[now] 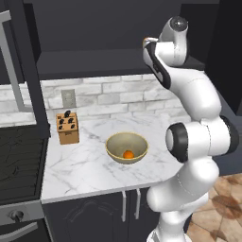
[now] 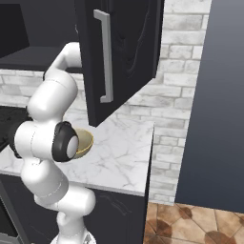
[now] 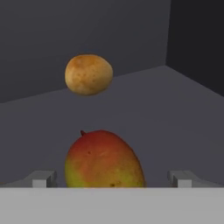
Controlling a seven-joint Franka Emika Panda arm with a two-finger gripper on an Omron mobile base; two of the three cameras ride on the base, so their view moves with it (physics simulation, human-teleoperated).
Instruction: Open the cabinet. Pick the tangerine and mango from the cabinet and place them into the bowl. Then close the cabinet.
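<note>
Inside the cabinet (image 3: 131, 100), open gripper (image 3: 112, 178) straddles mango (image 3: 103, 159).

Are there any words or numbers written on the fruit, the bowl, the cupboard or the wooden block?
None: no words, numbers or signs can be read anywhere.
The mango, the bowl, the cabinet and the knife block are all plain.
The wall outlet shows no lettering.
</note>
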